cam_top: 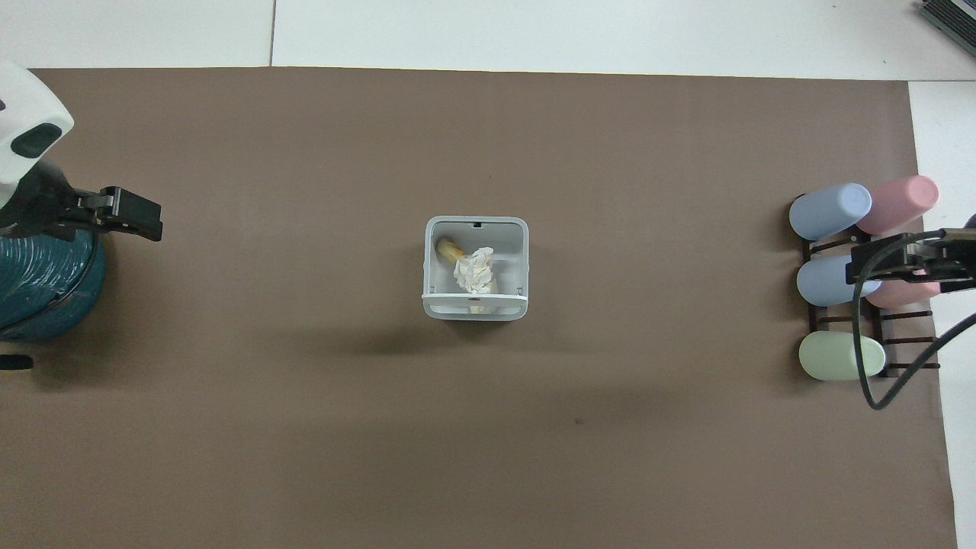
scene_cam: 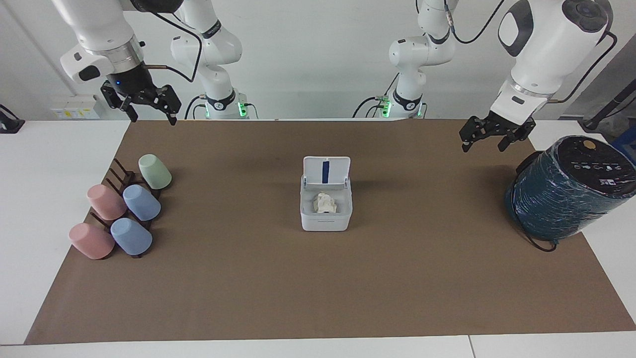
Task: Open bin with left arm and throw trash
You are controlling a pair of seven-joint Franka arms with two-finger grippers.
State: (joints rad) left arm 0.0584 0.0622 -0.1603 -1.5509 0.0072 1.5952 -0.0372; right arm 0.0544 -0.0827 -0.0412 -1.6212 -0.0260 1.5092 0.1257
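Observation:
The bin point(scene_cam: 325, 221) stands in the middle of the brown mat with its hinged lid point(scene_cam: 326, 170) upright, on the side nearer the robots. Inside lies trash: a white wad point(scene_cam: 324, 203) point(cam_top: 474, 271) and a yellow-orange wad point(cam_top: 448, 248) in a corner. The bin's grey rim point(cam_top: 475, 223) shows from above. My left gripper point(scene_cam: 483, 145) point(cam_top: 122, 216) hangs open and empty in the air beside the teal cylinder, well away from the bin. Over the cup rack, my right gripper point(scene_cam: 152, 118) point(cam_top: 907, 259) is raised, also open and empty.
A big dark teal wrapped cylinder point(scene_cam: 569, 189) point(cam_top: 38, 282) stands at the left arm's end of the table. At the right arm's end, several pastel cups point(scene_cam: 141, 203) point(cam_top: 831, 212) lie on a dark rack point(scene_cam: 119, 171). A brown mat point(scene_cam: 318, 288) covers the table.

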